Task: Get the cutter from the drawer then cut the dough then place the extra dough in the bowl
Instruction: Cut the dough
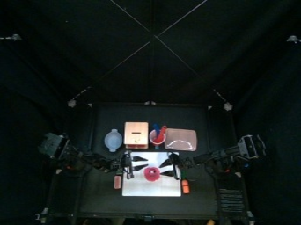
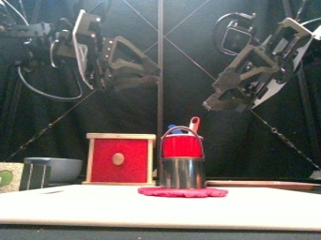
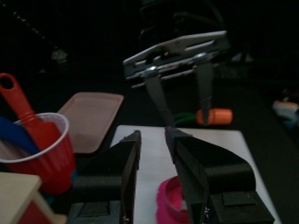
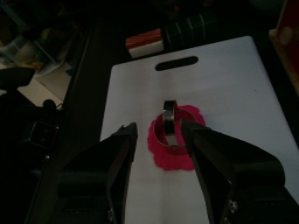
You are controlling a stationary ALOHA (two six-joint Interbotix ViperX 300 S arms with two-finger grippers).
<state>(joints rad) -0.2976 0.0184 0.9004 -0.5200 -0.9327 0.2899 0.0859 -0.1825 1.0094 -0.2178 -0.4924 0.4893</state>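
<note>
The round metal cutter [image 2: 183,172] stands upright on the flat pink dough [image 2: 183,192], which lies on the white cutting board [image 1: 153,188]. From above, the right wrist view shows the cutter [image 4: 170,119] as a ring on the dough [image 4: 177,147]. My left gripper [image 2: 135,64] hangs open and empty, high above the board's left part. Opposite it, my right gripper [image 2: 234,90] is also open and empty, high on the right. Neither touches the cutter. The wooden box [image 2: 120,159] shows its red drawer front. The blue-grey bowl [image 2: 56,169] sits left of it.
A red cup [image 1: 157,136] with toy knives stands behind the board, with the pink tray [image 1: 180,138] to its right. Small orange toys lie beside the board, one on the left [image 1: 118,182] and one on the right [image 1: 187,185].
</note>
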